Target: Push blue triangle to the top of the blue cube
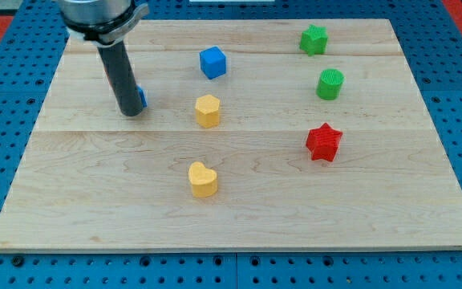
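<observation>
The blue cube (212, 62) sits near the view's top, left of centre. The blue triangle (141, 98) is mostly hidden behind my rod; only a blue sliver shows at the rod's right side, left of and below the cube. My tip (130, 112) rests on the board touching the triangle's left side.
A yellow hexagon block (208, 111) lies just right of the triangle, below the cube. A yellow heart (203, 180) sits lower centre. A red star (324, 142), a green cylinder (330, 83) and a green star (314, 39) stand on the right. The wooden board (95, 201) ends at blue pegboard.
</observation>
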